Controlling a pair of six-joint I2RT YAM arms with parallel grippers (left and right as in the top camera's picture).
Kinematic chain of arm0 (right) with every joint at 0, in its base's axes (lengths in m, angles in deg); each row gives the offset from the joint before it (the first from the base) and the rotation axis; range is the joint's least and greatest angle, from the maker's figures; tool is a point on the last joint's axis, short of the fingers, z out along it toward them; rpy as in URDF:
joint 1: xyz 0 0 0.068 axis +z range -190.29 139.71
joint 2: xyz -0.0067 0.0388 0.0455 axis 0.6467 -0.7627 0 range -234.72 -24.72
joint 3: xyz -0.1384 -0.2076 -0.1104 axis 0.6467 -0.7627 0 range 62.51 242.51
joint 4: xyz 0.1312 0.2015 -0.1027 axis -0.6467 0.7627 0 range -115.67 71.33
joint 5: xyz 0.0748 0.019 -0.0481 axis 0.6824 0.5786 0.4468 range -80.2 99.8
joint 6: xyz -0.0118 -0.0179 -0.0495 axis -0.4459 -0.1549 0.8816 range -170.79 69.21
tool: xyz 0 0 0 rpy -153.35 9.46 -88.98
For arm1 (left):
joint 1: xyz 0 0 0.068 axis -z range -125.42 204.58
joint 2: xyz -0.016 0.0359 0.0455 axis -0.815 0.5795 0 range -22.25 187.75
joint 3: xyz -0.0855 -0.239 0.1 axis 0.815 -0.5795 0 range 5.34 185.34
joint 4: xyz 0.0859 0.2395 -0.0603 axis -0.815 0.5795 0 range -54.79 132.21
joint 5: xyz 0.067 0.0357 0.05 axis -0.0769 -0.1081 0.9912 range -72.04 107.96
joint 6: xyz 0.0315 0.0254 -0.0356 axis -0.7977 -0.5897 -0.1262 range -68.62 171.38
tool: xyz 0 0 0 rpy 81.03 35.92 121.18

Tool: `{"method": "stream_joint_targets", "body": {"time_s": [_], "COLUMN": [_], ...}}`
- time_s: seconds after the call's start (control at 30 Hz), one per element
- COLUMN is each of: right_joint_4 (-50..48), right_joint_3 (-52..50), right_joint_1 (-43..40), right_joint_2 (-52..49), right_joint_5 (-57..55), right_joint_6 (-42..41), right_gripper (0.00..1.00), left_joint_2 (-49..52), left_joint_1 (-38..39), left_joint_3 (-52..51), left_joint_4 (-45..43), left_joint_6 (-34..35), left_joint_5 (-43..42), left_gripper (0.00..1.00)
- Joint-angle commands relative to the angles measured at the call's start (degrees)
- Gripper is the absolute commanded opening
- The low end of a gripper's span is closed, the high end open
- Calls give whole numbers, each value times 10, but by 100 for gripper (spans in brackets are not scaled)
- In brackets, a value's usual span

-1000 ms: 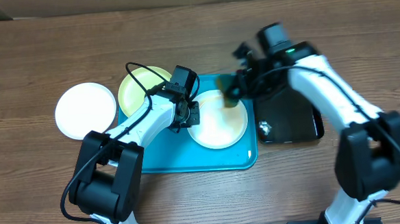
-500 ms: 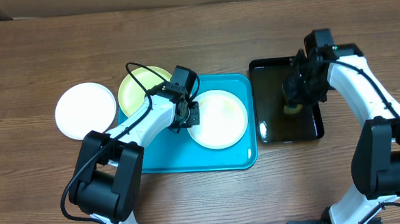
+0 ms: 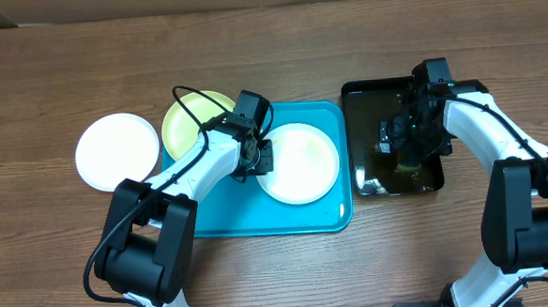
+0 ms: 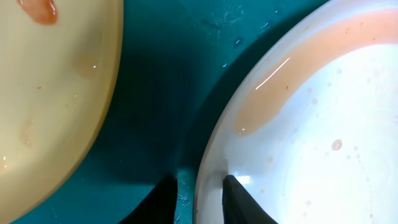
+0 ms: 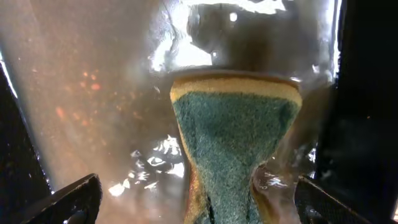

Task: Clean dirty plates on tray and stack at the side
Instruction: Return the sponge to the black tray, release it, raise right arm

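Wood-grain counter (image 3: 277, 40): left gripper (image 4: 200, 194) is open around a white plate's rim on the tray (image 3: 296, 218). Right gripper (image 5: 214, 208) releases a green sponge (image 5: 233, 137) in the black basin (image 3: 365, 97).

Green-and-yellow sponge (image 5: 233, 143) in shallow water, glossy black basin (image 3: 363, 100), brown wooden table (image 3: 268, 41)

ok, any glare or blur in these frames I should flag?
Overhead: sharp, small glint in the basin. Right wrist: heavy glare off the water, sponge sharp. Left wrist: highlight streak on the white plate, dark shadow on the tray.
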Motion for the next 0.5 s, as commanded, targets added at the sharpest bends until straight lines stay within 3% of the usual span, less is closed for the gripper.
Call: {"method": "stream_joint_targets", "body": {"time_s": [0.0, 0.3, 0.47], "right_joint_4": [1, 112, 73], "right_joint_3": [40, 217, 234], "right_joint_1": [1, -1, -1], "right_joint_2": [8, 9, 8], "right_joint_5": [-5, -6, -5], "right_joint_6": [-1, -2, -2], "right_gripper": [100, 100, 100], "left_joint_2": [8, 8, 8], "left_joint_1": [4, 4, 4], "left_joint_3": [-5, -5, -5], "left_joint_4": [2, 15, 46], "left_joint_6": [-9, -8, -6], "left_joint_5": [-1, -1, -2], "left_gripper": [29, 30, 24]}}
